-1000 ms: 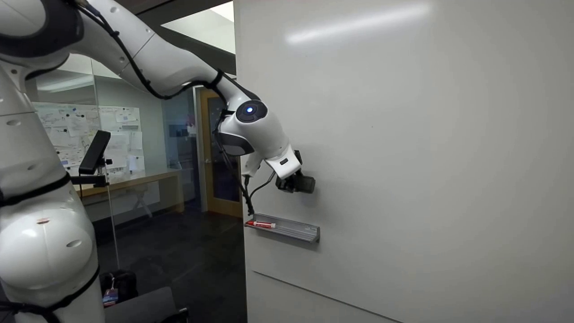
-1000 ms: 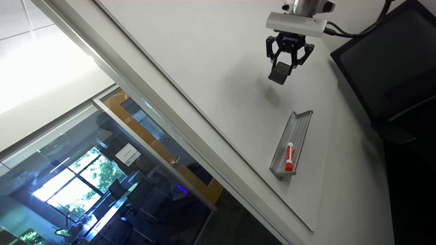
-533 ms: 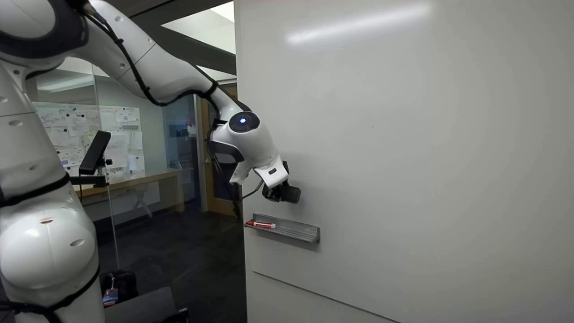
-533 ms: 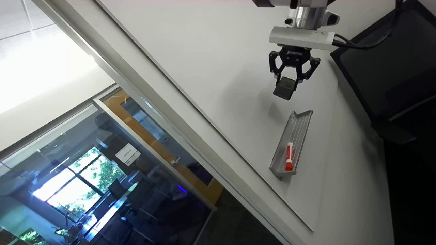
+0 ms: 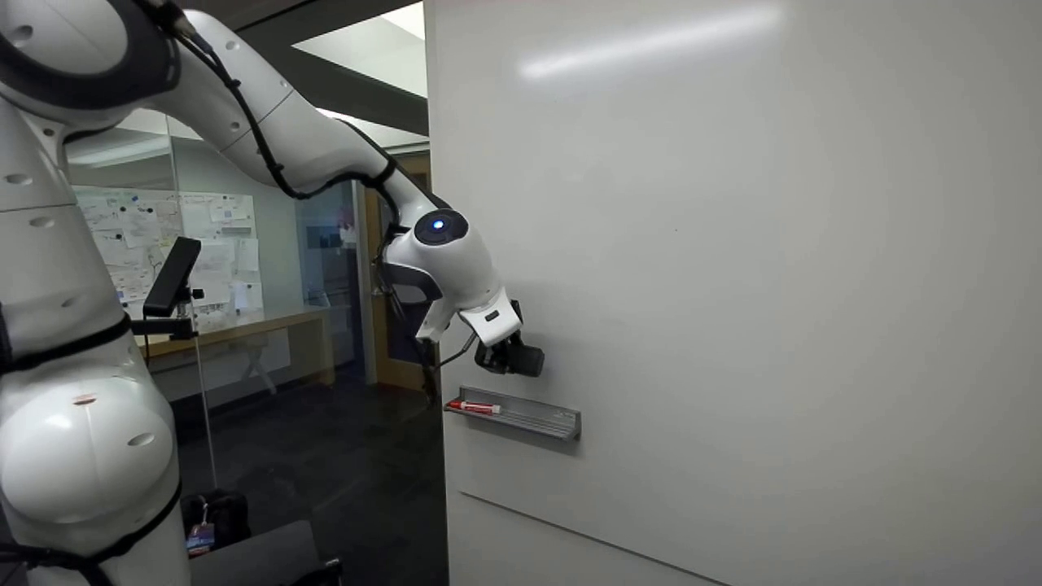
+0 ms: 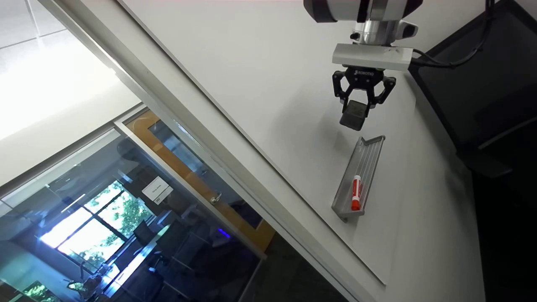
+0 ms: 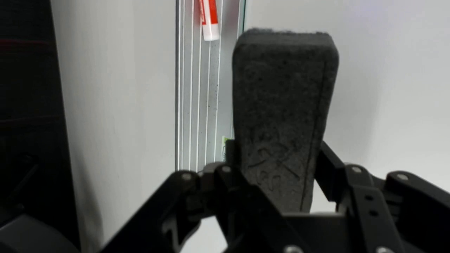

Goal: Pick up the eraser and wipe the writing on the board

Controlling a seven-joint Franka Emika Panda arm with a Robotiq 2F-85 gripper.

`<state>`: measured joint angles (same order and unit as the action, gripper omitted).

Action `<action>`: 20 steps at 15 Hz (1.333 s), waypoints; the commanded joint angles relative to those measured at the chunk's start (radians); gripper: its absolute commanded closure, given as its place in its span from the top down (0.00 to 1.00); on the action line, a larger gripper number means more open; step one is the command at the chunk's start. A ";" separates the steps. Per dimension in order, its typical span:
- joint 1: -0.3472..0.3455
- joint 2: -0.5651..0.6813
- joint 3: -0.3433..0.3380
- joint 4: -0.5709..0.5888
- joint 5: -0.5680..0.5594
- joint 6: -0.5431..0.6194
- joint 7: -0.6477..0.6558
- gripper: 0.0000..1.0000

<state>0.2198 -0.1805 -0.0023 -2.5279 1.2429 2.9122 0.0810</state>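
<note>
So the eraser (image 7: 284, 116) is up in the air, pinched between the fingers (image 7: 330, 172), a little above the ledge (image 5: 533, 417) where a red marker (image 6: 356, 193) lies. Looks to be off the board (image 5: 733, 309) too, though the gap is hard to judge.

Handling-wise I'd bet it's light, foam or felt, with a bit of give but stiff enough to keep its shape. It's matte and rough-looking, so I wouldn't expect much slipping, and a knock probably won't hurt it. Best hold is across the narrow width, on the two long sides — leaves a broad face free for rubbing.

And that's pretty much the grip here: the fingers sit against opposite long sides, spread only as far as the eraser is wide, well short of full stretch. They don't seem to touch anything else. The far end pokes out past the tips, so pressing hard there could twist it in the grasp — I'd go gently.

I can't spot any writing, so my guess is the wiping's done and parking it makes sense.
</note>
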 commanded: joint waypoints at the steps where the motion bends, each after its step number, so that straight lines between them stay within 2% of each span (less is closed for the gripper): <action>1: 0.017 0.061 0.052 0.005 -0.002 0.134 0.066 0.29; 4: 0.037 0.113 0.072 0.021 0.048 0.196 0.059 0.29; 9: 0.062 0.183 0.074 0.094 0.222 0.221 -0.030 0.29; 15: 0.054 0.293 0.069 0.232 0.455 0.228 -0.312 0.29; 18: 0.053 0.343 0.060 0.235 0.456 0.211 -0.396 0.29; 19: 0.054 0.303 0.063 0.206 0.431 0.198 -0.340 0.29; 20: 0.054 0.319 0.062 0.207 0.430 0.198 -0.347 0.54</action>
<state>0.2734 0.1389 0.0600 -2.3210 1.6733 3.1100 -0.2663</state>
